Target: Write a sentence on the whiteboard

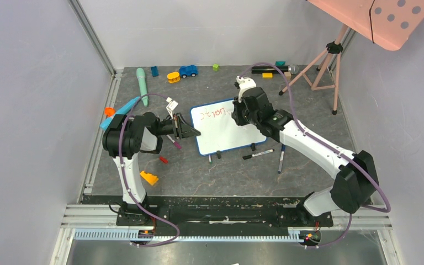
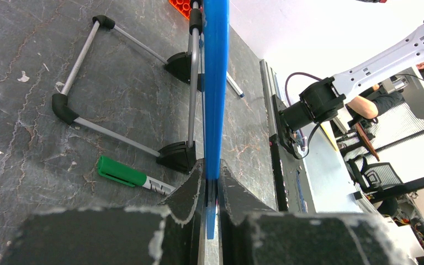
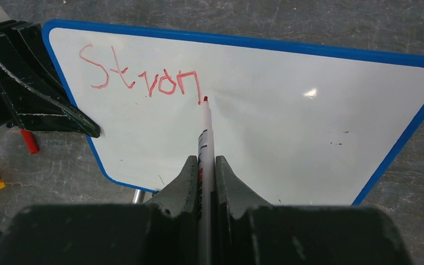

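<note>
Right wrist view: on the worktop (image 3: 309, 22) the whiteboard (image 3: 287, 127) stands propped, its edge pinched by the left claw (image 2: 211, 176). The right claw (image 3: 203, 165) clamps a red marker (image 3: 205, 132). The sentence (image 3: 138, 80) reads only "Stron"; a "g" probably comes next, just beside it.

We read "Stron" in red writing (image 3: 143, 78) on the whiteboard (image 3: 309, 143), top left; print on the marker (image 3: 205, 130) is illegible to us.
</note>
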